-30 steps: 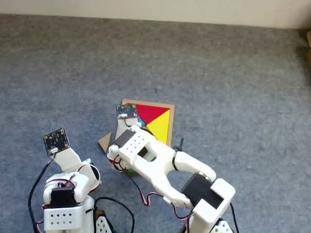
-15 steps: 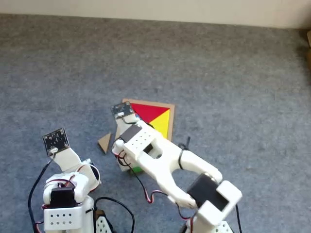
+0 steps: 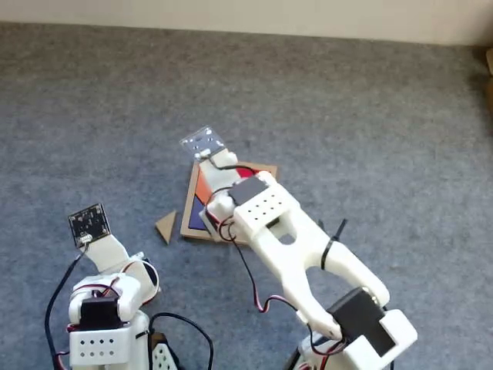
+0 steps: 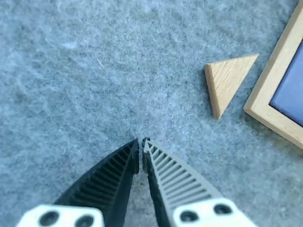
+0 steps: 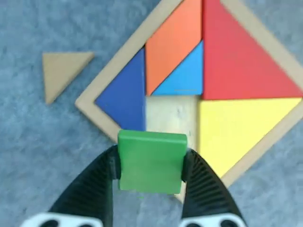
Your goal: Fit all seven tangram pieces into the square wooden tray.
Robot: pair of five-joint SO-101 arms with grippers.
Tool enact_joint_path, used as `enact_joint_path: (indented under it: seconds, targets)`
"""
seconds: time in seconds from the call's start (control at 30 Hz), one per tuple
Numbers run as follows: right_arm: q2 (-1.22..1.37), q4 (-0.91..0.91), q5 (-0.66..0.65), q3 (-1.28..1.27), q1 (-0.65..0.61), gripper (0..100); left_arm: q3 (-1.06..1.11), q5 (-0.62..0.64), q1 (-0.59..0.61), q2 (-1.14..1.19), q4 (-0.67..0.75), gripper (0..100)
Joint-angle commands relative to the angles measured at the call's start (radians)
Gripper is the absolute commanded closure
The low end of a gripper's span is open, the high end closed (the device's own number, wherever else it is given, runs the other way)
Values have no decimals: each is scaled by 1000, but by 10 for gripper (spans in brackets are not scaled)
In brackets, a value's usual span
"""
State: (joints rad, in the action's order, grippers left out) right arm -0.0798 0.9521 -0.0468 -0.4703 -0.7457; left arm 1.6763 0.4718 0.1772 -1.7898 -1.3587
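Observation:
My right gripper (image 5: pixel 151 152) is shut on a green square (image 5: pixel 151 163) and holds it just above the near corner of the square wooden tray (image 5: pixel 108 119). The tray holds a red triangle (image 5: pixel 241 56), a yellow triangle (image 5: pixel 236 130), an orange parallelogram (image 5: pixel 173 45), a light blue triangle (image 5: pixel 182 78) and a dark blue triangle (image 5: pixel 124 97). A bare square slot (image 5: pixel 170 116) lies just beyond the green square. A plain wooden triangle (image 4: pixel 227 80) lies on the carpet beside the tray (image 4: pixel 274 101). My left gripper (image 4: pixel 141 144) is shut with nothing in it, a short way from that triangle.
Grey carpet covers the whole surface. In the high view the right arm (image 3: pixel 266 212) stretches over the tray (image 3: pixel 189 208), with the wooden triangle (image 3: pixel 166 226) to its left and the left arm (image 3: pixel 100 308) folded at the bottom left.
The right arm has swung farther out over the tray with the green square, uncovering the tray's left side. The left arm has not moved.

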Motion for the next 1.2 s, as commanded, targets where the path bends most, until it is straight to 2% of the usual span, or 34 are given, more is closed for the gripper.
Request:
enact_joint_path:
  seconds: [0.0,0.1,0.23,0.47,1.0,1.17]
  targets:
    - [-59,-159,-23,-30,30,992,19,-6,-19,-39,-3,957]
    - [-59,-237,-20,-68,28,991,19,-6,-19,-39,-3,957]
    - [-59,-252,-23,-76,25,989,19,-6,-19,-39,-3,957]
    - [-59,-249,-20,-82,27,856,19,-6,-19,-39,-3,957]
    - [-59,-220,-23,-84,24,844,19,-6,-19,-39,-3,957]
    - [-61,-191,-17,-84,24,745,19,-6,-19,-39,-3,957]
